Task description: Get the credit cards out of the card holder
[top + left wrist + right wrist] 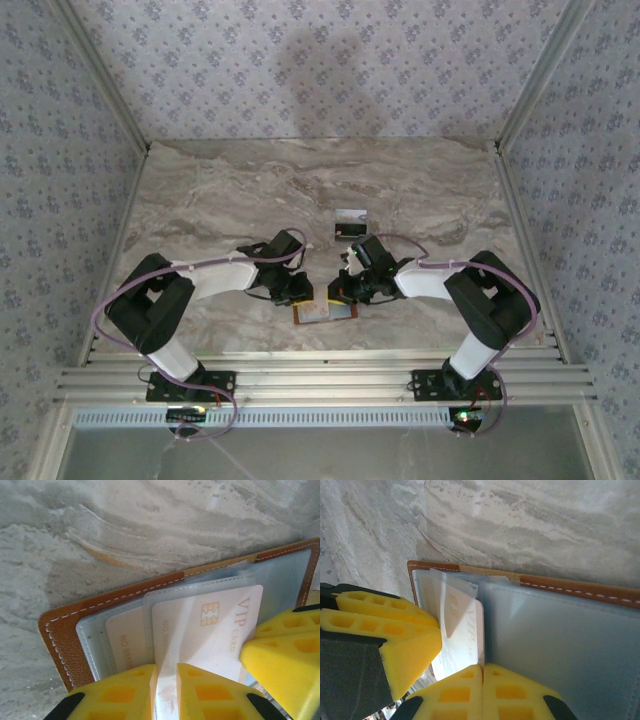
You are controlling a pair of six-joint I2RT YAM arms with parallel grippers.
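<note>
Tabletop (pixel 250 190) | left end effector (pixel 166 675) part open over "VIP CARD" credit card (pixel 200 640) | right end effector (pixel 482 672) closed

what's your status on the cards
Left gripper part open over the VIP card, partly in the wallet. Right gripper shut at the wallet. Second card in the sleeve behind. Nothing blocking.

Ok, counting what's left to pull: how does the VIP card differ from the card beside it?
The VIP card shows a chip and lies on top; the other card shows no chip and is half hidden beneath it. The left claw is part open over the VIP card; nothing grips the other card. Both are pale and sit in the card holder.
</note>
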